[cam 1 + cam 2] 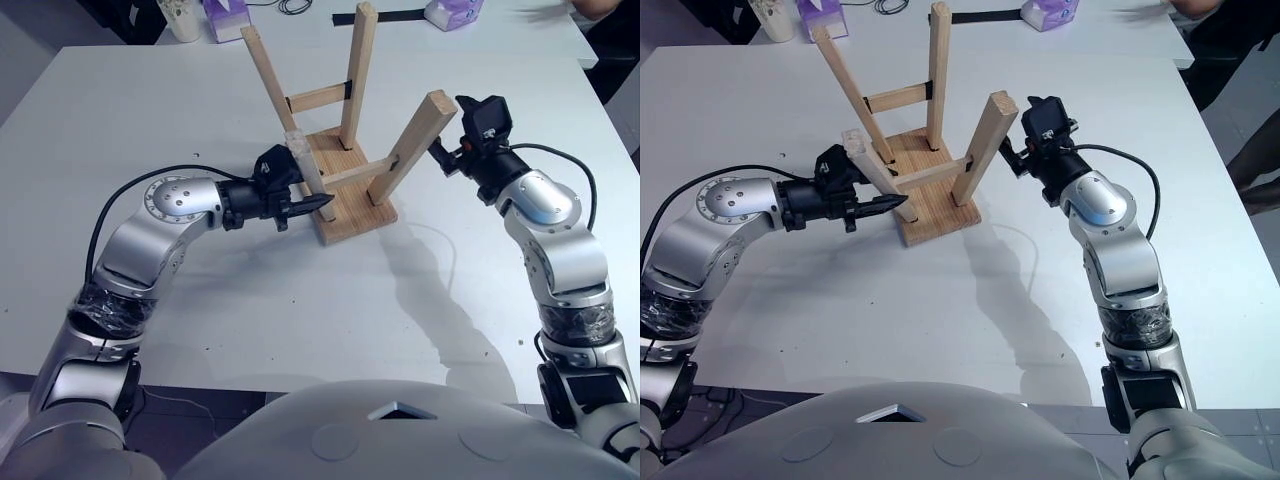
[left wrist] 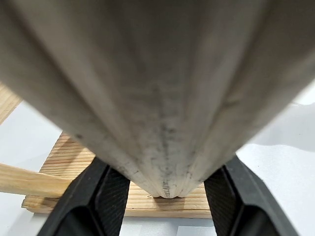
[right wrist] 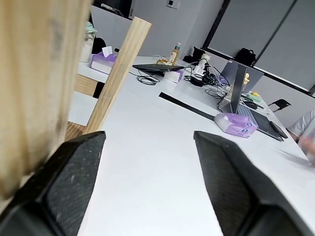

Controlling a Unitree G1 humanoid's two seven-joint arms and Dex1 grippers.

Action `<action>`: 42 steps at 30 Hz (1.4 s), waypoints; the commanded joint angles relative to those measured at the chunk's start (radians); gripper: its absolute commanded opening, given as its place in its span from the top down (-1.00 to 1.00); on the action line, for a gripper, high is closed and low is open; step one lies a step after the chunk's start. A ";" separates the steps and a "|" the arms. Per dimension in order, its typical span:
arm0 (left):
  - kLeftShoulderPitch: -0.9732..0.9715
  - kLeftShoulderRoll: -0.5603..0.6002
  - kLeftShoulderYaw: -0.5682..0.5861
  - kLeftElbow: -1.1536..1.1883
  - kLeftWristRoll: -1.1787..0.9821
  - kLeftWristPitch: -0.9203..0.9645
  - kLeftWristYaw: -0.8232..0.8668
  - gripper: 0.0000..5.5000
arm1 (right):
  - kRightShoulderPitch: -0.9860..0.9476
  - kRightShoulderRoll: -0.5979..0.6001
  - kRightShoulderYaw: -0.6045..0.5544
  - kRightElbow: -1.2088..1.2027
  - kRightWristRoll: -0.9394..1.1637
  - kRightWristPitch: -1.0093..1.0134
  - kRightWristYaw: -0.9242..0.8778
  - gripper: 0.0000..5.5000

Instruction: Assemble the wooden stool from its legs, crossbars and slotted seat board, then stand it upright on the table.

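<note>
Stool (image 1: 345, 175) upside down mid-table (image 1: 150, 100), seat board (image 1: 352, 218) flat, legs up. I see left gripper (image 1: 320, 204) fingers around near leg (image 1: 303, 162). Right gripper (image 1: 443, 158) fingers spread wide, just beside right leg (image 1: 412, 145), not gripping.

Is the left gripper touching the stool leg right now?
Touching. The left wrist view shows the leg between both fingers.
</note>
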 commanded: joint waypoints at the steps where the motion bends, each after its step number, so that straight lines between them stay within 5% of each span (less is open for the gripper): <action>1: 0.048 -0.035 -0.116 -0.018 0.029 0.163 0.010 0.05 | -0.038 0.026 0.081 -0.050 0.083 -0.118 0.191 -0.23; 9: 0.020 -0.103 -0.069 -0.070 -0.008 0.255 0.018 -0.42 | -0.001 0.004 -0.011 0.060 0.044 -0.181 0.217 -0.23; 22: 0.039 -0.073 -0.029 -0.127 -0.048 0.233 -0.079 -0.42 | 0.087 -0.117 0.002 0.426 -0.167 -0.261 0.226 -0.23; 30: 0.047 -0.003 0.019 0.038 0.101 0.017 -0.091 -0.42 | 0.216 -0.256 0.033 0.248 -0.178 -0.228 0.409 -0.23; 42: 0.023 -0.203 -0.074 0.161 0.275 -0.222 -0.003 -0.42 | 0.288 -0.322 0.121 0.062 -0.182 -0.168 0.561 -0.23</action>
